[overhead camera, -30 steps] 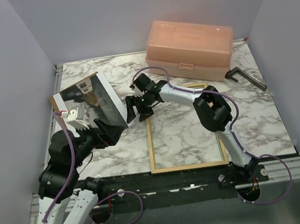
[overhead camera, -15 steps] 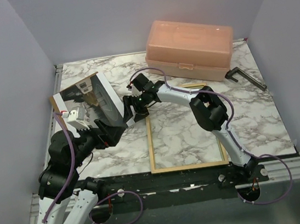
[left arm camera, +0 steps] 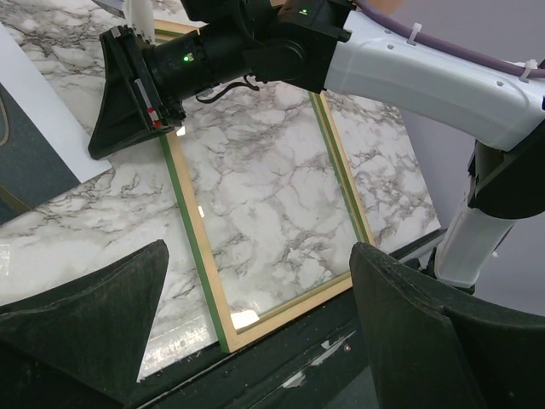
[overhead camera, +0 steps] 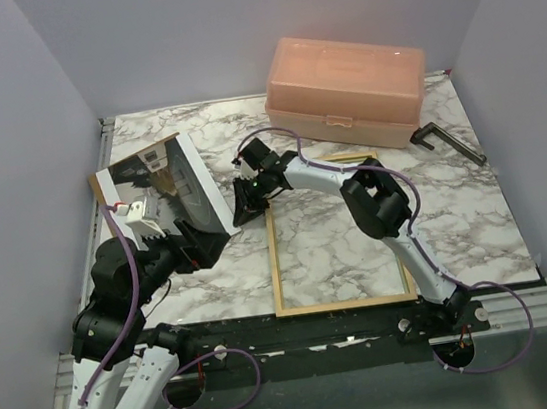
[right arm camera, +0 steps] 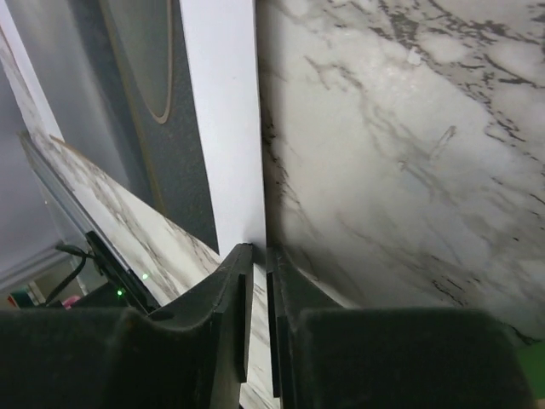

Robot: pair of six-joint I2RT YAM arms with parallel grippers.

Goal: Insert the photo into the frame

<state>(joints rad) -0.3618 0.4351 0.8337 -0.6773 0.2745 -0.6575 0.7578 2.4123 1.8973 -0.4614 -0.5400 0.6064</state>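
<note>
One photo [overhead camera: 163, 184], one frame [overhead camera: 345, 304] and one box [overhead camera: 344, 89] on the table [overhead camera: 466, 209]. Right gripper [overhead camera: 242, 207] pinches the photo's edge; left gripper [overhead camera: 198, 245] spread wide, holding nothing.

one photo [overhead camera: 163, 185], one frame [overhead camera: 347, 304], one box [overhead camera: 344, 89]

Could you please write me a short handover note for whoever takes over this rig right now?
Grippers: the left gripper is wide open, holding nothing, above the table left of the frame. The right gripper has its fingers closed on the white right edge of the photo.
Things: the photo is picture side up, left of the frame. The frame lies flat with nothing in it.
Done: photo edge gripped.
Left: carry the photo over and seat it in the frame.
</note>
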